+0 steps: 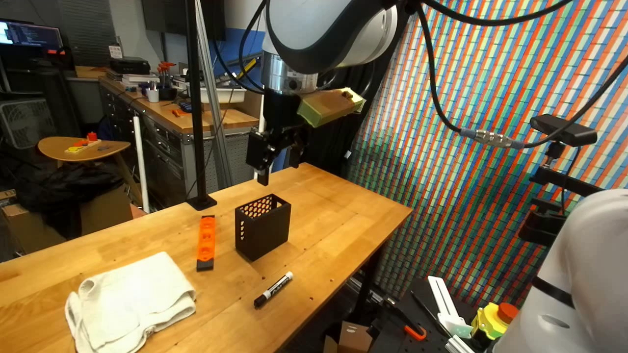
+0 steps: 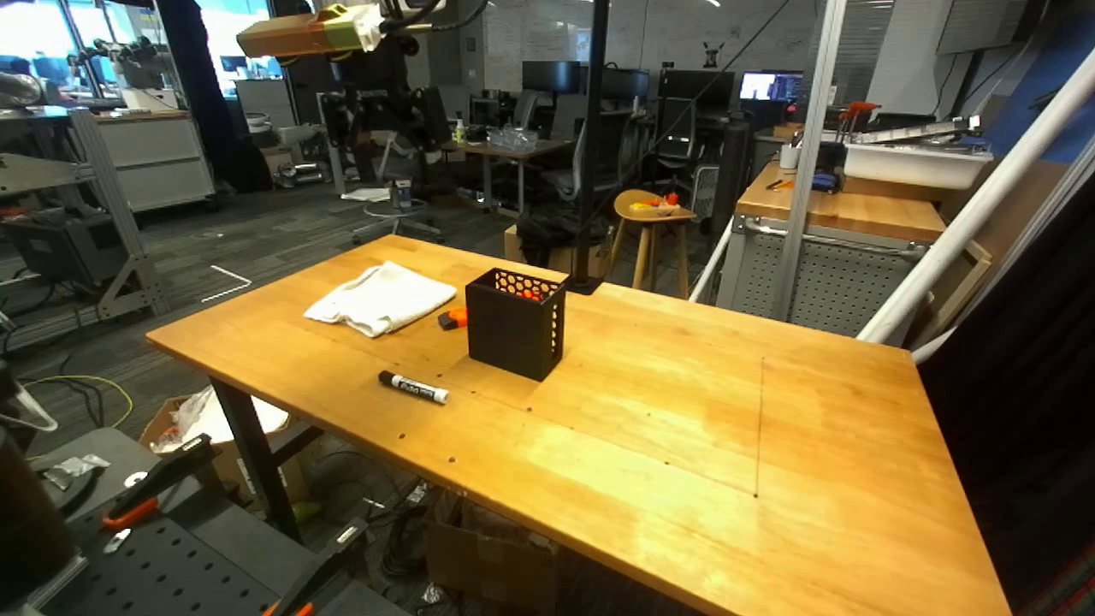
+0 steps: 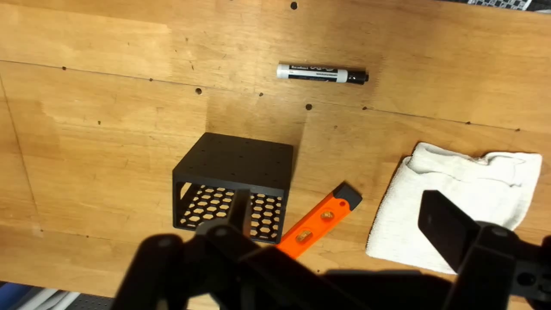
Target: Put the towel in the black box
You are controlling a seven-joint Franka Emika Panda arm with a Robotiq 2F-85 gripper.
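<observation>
The white towel (image 1: 135, 299) lies folded flat on the wooden table. It also shows in an exterior view (image 2: 385, 295) and at the right of the wrist view (image 3: 400, 228), partly hidden by a finger. The black box (image 1: 267, 230) stands upright with its top open and a honeycomb side. It shows in an exterior view (image 2: 513, 334) and in the wrist view (image 3: 241, 159), where a finger hides part of its inside. My gripper (image 1: 279, 169) is open and holds nothing, high above the table near the box. Its spread fingers show in the wrist view (image 3: 335, 209).
An orange level (image 1: 206, 240) lies between the towel and the box, close to the box. A black and white marker (image 1: 274, 289) lies on the table (image 2: 684, 411) toward an edge. A black pole (image 1: 196, 122) stands at the table's edge near the level.
</observation>
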